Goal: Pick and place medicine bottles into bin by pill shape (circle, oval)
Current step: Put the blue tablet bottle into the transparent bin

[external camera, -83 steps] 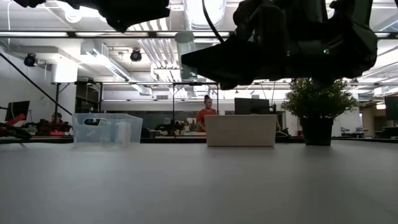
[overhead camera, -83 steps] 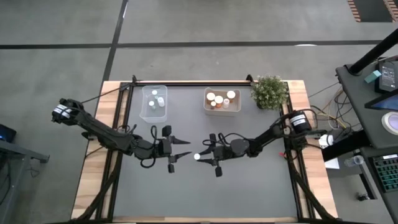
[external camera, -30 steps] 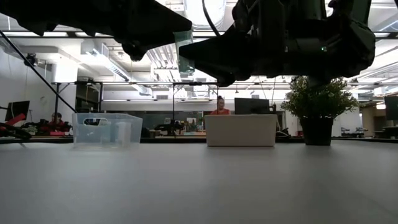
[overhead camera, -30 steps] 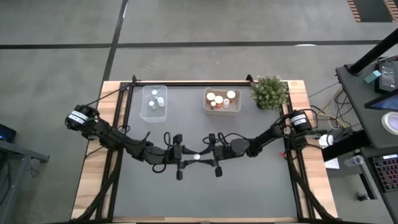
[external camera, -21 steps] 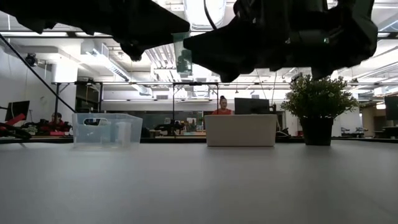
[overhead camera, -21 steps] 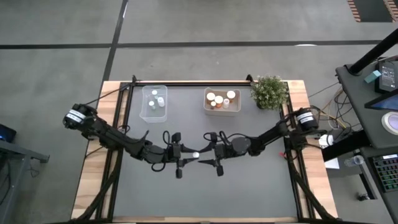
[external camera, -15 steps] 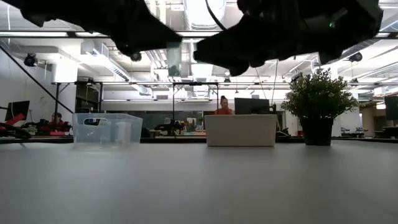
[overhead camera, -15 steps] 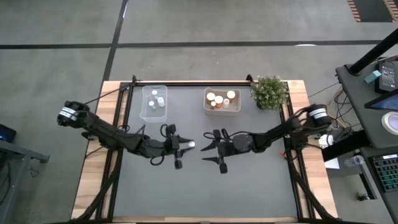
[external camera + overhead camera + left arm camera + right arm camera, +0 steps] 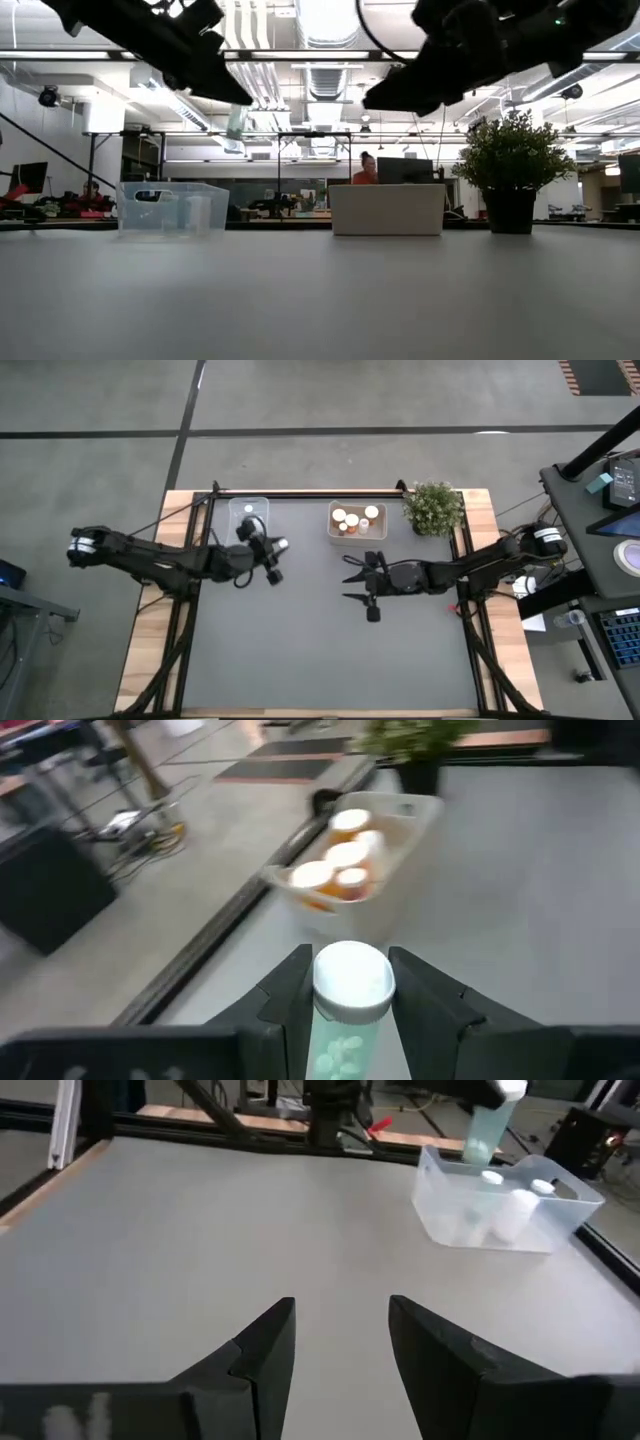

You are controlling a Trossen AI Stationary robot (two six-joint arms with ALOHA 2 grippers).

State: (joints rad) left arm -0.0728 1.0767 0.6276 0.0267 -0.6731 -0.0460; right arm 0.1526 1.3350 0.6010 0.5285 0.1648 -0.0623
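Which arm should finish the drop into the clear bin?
Left. Its gripper is shut on the pale bottle and hangs right beside the clear bin. The right gripper is open, holds nothing, and sits mid-table, farther from that bin.

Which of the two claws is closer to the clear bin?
Left. The left gripper holds a bottle right beside the clear bin; the right gripper is open, farther off near mid-table.

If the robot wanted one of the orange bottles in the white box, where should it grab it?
Probably from straight above, fingers closing on the sides of the white cap. The orange bottles stand upright and crowded in the white bin, so only their tops are free; its walls block coming in sideways.
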